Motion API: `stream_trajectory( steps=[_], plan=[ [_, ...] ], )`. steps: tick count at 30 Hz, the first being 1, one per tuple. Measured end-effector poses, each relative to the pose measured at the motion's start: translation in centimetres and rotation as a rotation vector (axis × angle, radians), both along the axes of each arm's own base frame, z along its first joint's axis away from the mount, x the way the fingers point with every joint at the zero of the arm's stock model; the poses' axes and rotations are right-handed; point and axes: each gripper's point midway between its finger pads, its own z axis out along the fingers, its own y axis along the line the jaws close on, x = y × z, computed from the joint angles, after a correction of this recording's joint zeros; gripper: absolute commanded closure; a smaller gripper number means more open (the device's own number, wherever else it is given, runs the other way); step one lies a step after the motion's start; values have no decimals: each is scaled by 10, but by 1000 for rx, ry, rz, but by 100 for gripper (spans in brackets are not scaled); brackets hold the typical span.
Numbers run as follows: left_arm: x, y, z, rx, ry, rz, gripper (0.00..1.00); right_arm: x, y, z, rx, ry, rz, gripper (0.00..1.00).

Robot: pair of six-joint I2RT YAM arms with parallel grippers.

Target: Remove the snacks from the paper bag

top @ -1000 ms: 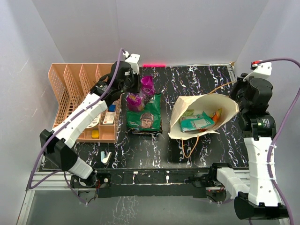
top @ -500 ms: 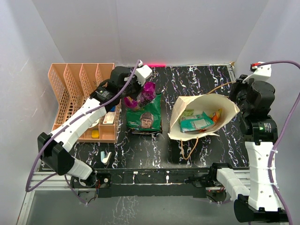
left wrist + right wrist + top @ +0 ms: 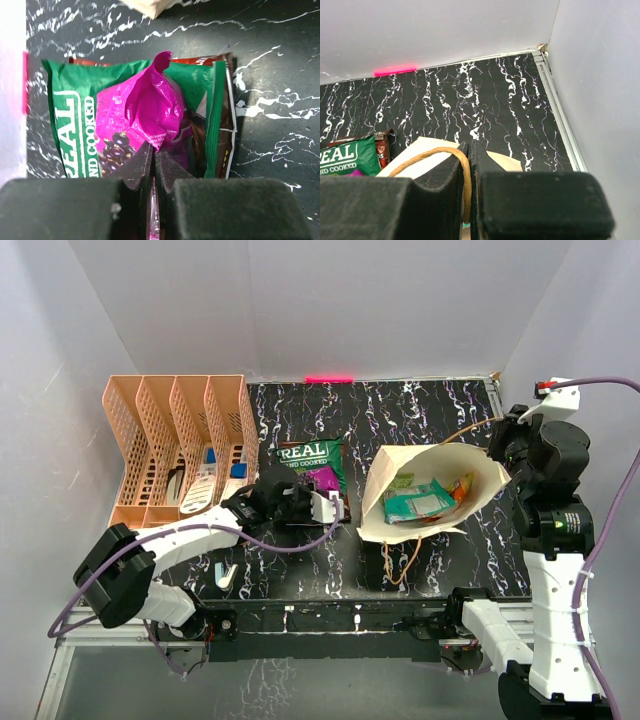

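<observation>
The cream paper bag (image 3: 392, 468) lies on its side, mouth toward the camera. A light green packet (image 3: 420, 502) and an orange one (image 3: 462, 485) are inside it. My right gripper (image 3: 505, 445) is shut on the bag's brown cord handle (image 3: 440, 152) at the bag's far right. The dark green "REAL" crisp bag (image 3: 308, 453) lies flat left of the paper bag, over a brown-red packet (image 3: 220, 100). My left gripper (image 3: 315, 502) is low over the crisp bag's near end. It is shut (image 3: 154, 150) on the edge of the shiny purple packet (image 3: 145, 110), which rests on the crisp bag (image 3: 70, 125).
A peach lattice file rack (image 3: 170, 420) holding stationery stands at the back left. A small white piece (image 3: 226, 575) lies near the front left edge. White walls close in the table on three sides, and a pink strip (image 3: 329, 378) marks the back edge.
My left arm has swung down from the back by the rack to low over the near end of the crisp bag, bringing the purple packet down onto it. The right arm has barely moved.
</observation>
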Motion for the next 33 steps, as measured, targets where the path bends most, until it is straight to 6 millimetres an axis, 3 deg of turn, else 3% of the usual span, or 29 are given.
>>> stream_trajectory(
  steps=[9,10,12,14,17,18,19,21,22,26,29,33],
  plan=[
    [4,-17,-1,25,-102,-83,100,-2,4,1,4,-8,21,92],
    [4,-18,-2,32,-106,-93,96,-2,4,1,4,-9,22,92],
    [1,-19,-5,45,-103,-106,68,-3,4,-1,3,-9,22,92],
    [-4,-19,-11,67,-87,-123,48,-4,4,-1,3,-9,22,92],
    [-13,-14,-22,103,-25,-123,39,-5,5,-1,4,-11,26,92],
    [-15,-13,-24,107,-9,-122,33,-5,6,0,4,-12,30,92],
    [-18,-12,-24,108,10,-114,20,-5,7,0,5,-13,38,92],
    [-24,-8,-19,89,45,-93,9,-6,11,0,8,-13,61,93],
    [-28,-7,-12,64,61,-83,3,-7,15,-1,12,-11,84,92],
    [-44,-8,44,-124,93,-42,2,-12,42,-11,42,14,230,92],
    [-59,-10,97,-292,106,-43,2,-24,73,-43,116,86,395,92],
    [-80,-10,154,-501,173,-39,13,-51,108,-89,259,223,566,92]
  ],
)
